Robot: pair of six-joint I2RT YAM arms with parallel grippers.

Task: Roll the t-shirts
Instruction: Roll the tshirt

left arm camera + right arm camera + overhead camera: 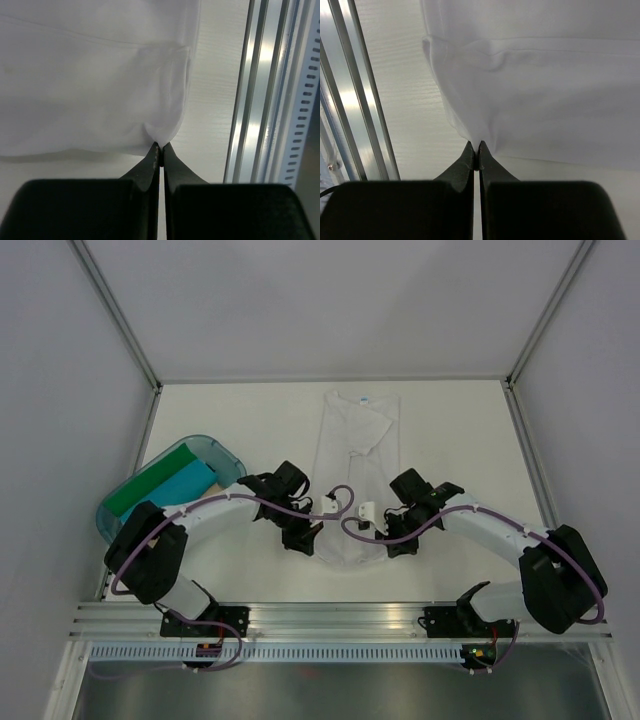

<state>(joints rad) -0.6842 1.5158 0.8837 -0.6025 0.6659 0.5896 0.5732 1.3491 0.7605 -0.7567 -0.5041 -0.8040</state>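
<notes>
- White t-shirt lies long axis running away from the robot, collar far, hem near.
- Left gripper and right gripper are each clamped on one hem corner.

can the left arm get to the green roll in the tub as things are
Probably, once it lets go: the left pincer is shut on a hem corner of the white t-shirt. The teal tub sits open-topped beside that arm, nothing covering the green roll.
</notes>
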